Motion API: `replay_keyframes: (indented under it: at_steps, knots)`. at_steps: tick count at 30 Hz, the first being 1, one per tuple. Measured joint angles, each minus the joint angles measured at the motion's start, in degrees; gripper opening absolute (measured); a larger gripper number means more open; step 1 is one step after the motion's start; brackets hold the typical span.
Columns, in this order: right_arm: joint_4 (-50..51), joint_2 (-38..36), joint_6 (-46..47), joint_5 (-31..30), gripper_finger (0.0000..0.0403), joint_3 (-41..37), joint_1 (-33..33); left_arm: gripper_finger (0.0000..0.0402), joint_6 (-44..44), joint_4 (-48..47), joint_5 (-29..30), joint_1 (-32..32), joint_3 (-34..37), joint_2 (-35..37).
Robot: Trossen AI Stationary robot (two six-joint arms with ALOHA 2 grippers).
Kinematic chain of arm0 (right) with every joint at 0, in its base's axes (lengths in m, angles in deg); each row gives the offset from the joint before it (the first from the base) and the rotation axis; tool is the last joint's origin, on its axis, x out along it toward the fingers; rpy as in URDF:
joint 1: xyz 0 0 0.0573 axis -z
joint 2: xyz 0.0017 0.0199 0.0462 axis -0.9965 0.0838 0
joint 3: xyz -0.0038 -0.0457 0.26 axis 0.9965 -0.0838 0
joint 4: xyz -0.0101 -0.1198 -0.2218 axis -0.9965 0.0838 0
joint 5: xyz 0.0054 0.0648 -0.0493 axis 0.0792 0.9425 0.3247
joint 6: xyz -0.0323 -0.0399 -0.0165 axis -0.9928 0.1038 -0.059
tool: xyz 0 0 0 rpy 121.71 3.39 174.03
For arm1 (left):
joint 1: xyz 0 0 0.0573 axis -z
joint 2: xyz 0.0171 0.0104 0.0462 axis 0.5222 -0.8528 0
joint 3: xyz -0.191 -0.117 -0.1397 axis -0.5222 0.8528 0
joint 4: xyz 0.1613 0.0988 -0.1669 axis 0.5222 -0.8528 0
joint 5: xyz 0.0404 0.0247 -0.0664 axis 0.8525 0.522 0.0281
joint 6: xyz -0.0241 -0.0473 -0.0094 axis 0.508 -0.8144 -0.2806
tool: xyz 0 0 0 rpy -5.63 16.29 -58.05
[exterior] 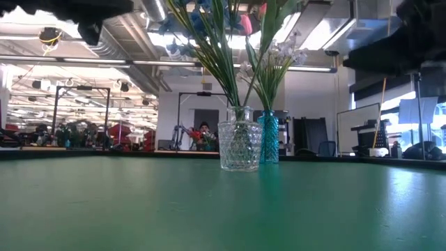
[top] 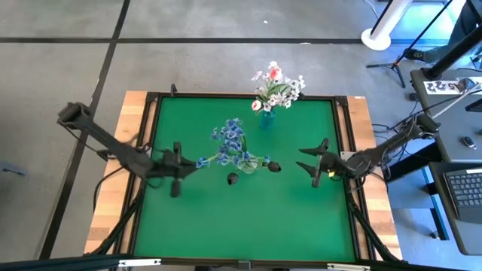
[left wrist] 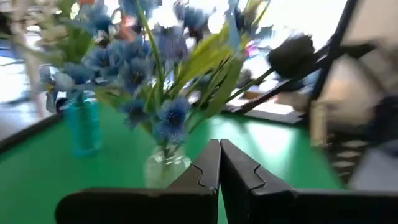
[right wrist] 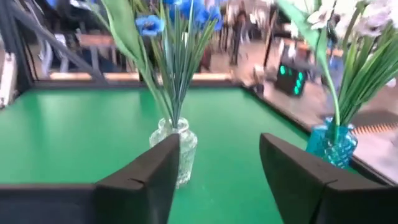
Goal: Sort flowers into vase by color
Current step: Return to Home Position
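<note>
Left gripper (left wrist: 219, 149) closed, empty — clear vase (left wrist: 163, 169) ahead of its fingers; right gripper (right wrist: 217, 152) half open, empty.

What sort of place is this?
Probably a robotics lab or workshop. A left gripper and a right gripper hang over a framed green table; a laptop and tripod stand beside it; the low view shows exposed ceiling ducts.

Grey floor (top: 226, 19), desk (top: 452, 154) with laptop (top: 463, 190)
</note>
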Motion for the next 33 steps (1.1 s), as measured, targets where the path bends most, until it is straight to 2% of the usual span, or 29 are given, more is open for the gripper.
replay_keyframes:
  at_steps: [2, 4, 7, 13, 16, 19, 23, 25, 29, 33]
  knots:
    - [-6.9, -3.3, -3.8, 2.6, 0.0195, -4.0, 1.6, 0.0, -0.3, 0.5, -3.8, -2.0, 3.7, 6.7]
    - [-10.0, -6.6, -6.8, 4.4, 0.0164, -6.3, 3.6, 0.0, -1.0, 0.3, -4.6, -4.0, 7.6, 11.9]
    - [-6.2, -10.4, -7.4, 7.2, 0.0113, -6.2, 7.0, 0.0, -1.9, 1.0, -5.7, -6.6, 12.7, 17.5]
    - [-3.1, -13.4, -7.3, 20.2, 0.0013, -6.3, 12.9, 0.0, -1.3, 4.3, -11.7, -10.2, 17.7, 22.1]
    - [-2.7, -13.4, -7.0, 24.5, 0.0012, -6.4, 15.4, 0.0, 0.1, 4.3, -12.4, -11.5, 19.2, 22.4]
    - [-2.4, -12.9, -6.7, 26.6, 0.002, -6.4, 17.9, 0.0, 0.2, 2.1, -12.3, -13.5, 20.4, 22.5]
    - [-1.8, -11.8, -7.5, 28.1, 0.0006, -6.5, 20.8, 0.0, -0.5, 1.2, -14.2, -16.3, 20.4, 22.5]
    - [-1.3, -11.9, -8.8, 27.1, 0.0004, -6.5, 21.9, 0.0, -0.2, 1.7, -15.6, -17.5, 20.4, 22.5]
    - [-0.9, -15.1, -12.0, 20.6, 0.0003, -6.5, 22.3, 0.0, -0.1, 2.1, -17.0, -19.2, 20.4, 23.0]
    - [2.3, -22.4, -15.1, 20.2, 0.0003, -6.5, 22.3, 0.0, -0.1, 1.7, -18.0, -19.7, 20.4, 24.0]
